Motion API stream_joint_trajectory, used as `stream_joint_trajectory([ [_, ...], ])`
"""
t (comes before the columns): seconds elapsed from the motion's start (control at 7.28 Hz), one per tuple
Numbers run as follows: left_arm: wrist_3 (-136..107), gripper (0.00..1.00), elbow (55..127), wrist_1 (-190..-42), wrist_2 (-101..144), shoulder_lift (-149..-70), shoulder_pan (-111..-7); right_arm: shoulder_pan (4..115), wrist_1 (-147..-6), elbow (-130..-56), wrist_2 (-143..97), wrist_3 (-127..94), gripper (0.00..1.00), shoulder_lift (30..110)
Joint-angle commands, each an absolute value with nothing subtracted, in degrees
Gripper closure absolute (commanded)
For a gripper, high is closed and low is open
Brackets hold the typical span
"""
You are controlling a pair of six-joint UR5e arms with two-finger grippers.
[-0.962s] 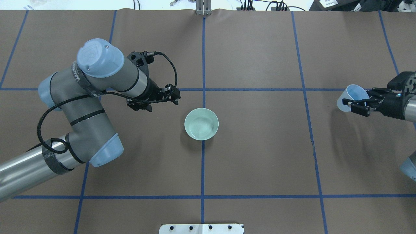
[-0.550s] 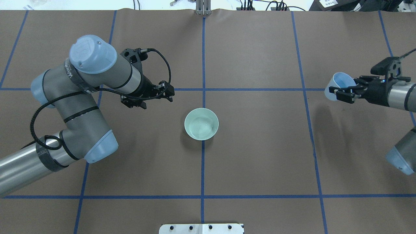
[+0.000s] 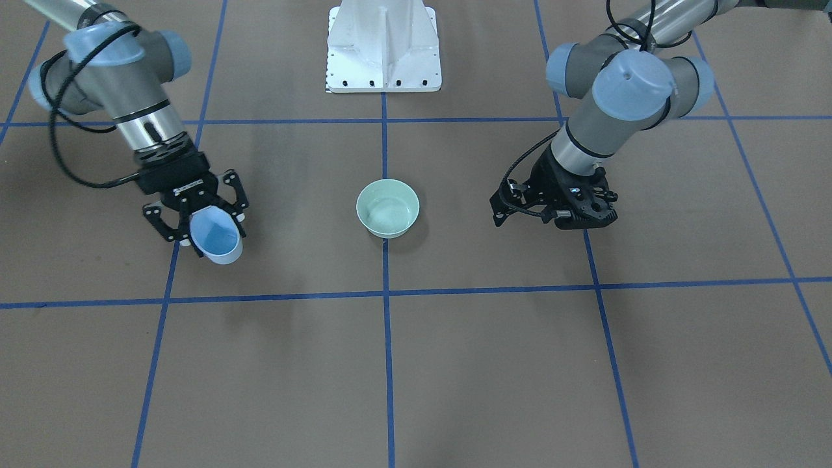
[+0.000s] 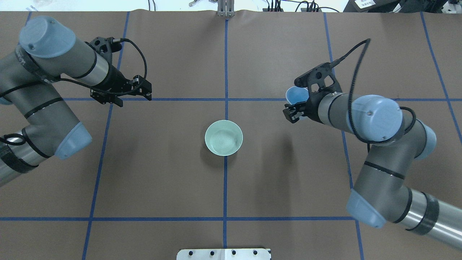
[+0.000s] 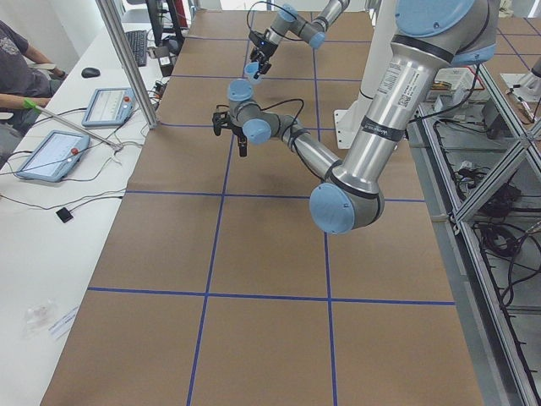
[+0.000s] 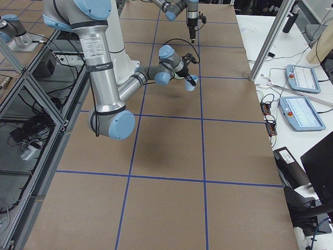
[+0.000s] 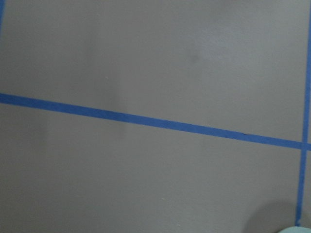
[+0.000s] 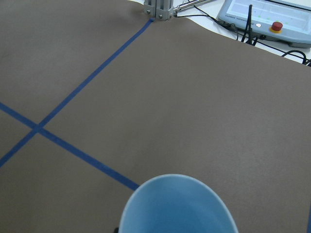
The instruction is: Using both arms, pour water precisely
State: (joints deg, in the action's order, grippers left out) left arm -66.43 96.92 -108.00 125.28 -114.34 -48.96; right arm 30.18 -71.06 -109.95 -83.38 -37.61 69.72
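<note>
A pale green bowl [image 4: 223, 138] stands at the table's centre on a blue tape line, also in the front view [image 3: 387, 208]. No water shows inside it. My right gripper [image 4: 295, 104] is shut on a pale blue cup [image 4: 296, 94], held tilted above the table to the right of the bowl and apart from it [image 3: 216, 242]. The right wrist view shows the cup's rim [image 8: 177, 206]; I cannot tell whether there is water in it. My left gripper [image 4: 144, 90] is open and empty, to the left of the bowl and further back [image 3: 504, 205].
The table is brown paper with a blue tape grid [image 4: 225, 99]. The white bolted pedestal [image 3: 383, 45] is at the robot's side. A metal post [image 4: 225, 9] stands at the far edge. Control tablets [image 8: 262, 12] and cables lie beyond the far edge.
My right arm has swung in from the right edge towards the centre, carrying the cup. My left arm has drawn back to the left, away from the bowl.
</note>
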Motion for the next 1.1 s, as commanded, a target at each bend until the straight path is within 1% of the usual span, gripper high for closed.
stream_joint_trajectory([
  [0.0,-60.3,0.0,96.8,-107.9,128.8,-111.4,-52.5,22.5,-94.8,-111.0,-76.0,-37.6,0.83,58.0],
  [0.27,-58.7,0.0,96.4,-107.9,128.9,-110.7,-52.7,19.6,-97.7,-106.0,-73.1,-37.5,0.83,54.5],
  [0.41,-58.7,0.0,96.4,-108.0,128.9,-110.6,-52.8,19.4,-103.2,-103.4,-72.4,-36.7,0.83,49.3],
  [0.55,-58.6,0.0,96.4,-107.9,128.8,-110.6,-52.8,19.2,-107.0,-101.2,-72.2,-36.0,0.83,46.3],
  [0.69,-58.7,0.0,96.3,-107.9,128.8,-110.6,-52.8,18.9,-107.2,-97.2,-71.6,-35.2,0.83,43.5],
  [0.82,-58.7,0.0,96.4,-108.0,128.8,-110.5,-52.8,18.6,-107.2,-93.3,-69.8,-34.5,0.83,41.9],
  [0.96,-58.6,0.0,96.3,-108.0,128.8,-110.5,-52.8,18.5,-109.1,-93.3,-68.6,-31.3,0.83,41.8],
])
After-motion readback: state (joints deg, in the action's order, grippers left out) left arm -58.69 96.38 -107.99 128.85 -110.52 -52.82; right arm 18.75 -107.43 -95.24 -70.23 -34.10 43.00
